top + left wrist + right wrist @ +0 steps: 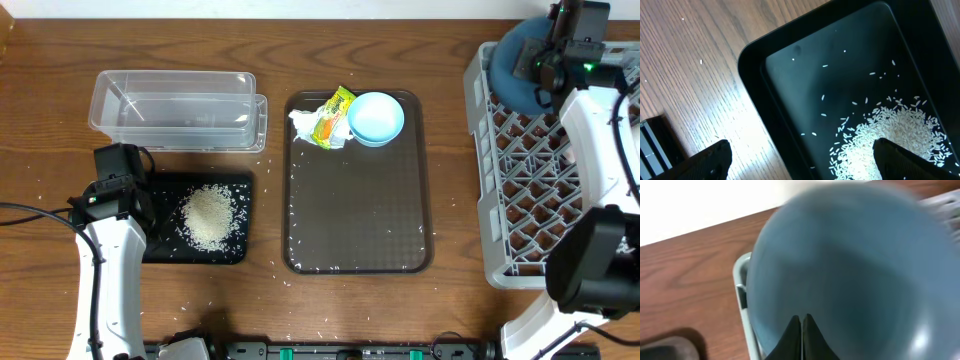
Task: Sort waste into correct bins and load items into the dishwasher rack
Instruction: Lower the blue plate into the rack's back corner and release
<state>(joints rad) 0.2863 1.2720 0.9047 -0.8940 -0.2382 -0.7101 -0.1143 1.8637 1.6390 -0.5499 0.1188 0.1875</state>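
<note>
The rice (210, 216) lies heaped in the black tray (168, 190). My left gripper (120, 185) hangs open over that tray's left edge. In the left wrist view the gripper (800, 160) has one finger over wood and the other over the rice (895, 130), holding nothing. A crumpled tissue with a yellow-green wrapper (325, 120) and a light-blue bowl (376, 118) sit on the brown tray (360, 210). The dark-blue dish (512, 70) stands at the far end of the grey rack (540, 170). My right gripper (801, 316) is shut, its tips in front of the dish face (850, 265).
A clear plastic tub (170, 108) stands behind the black tray. Loose grains are scattered on the brown tray and on the table near its left side. The rack's rim (742, 310) runs beside the dish. The right arm reaches along the rack's right side.
</note>
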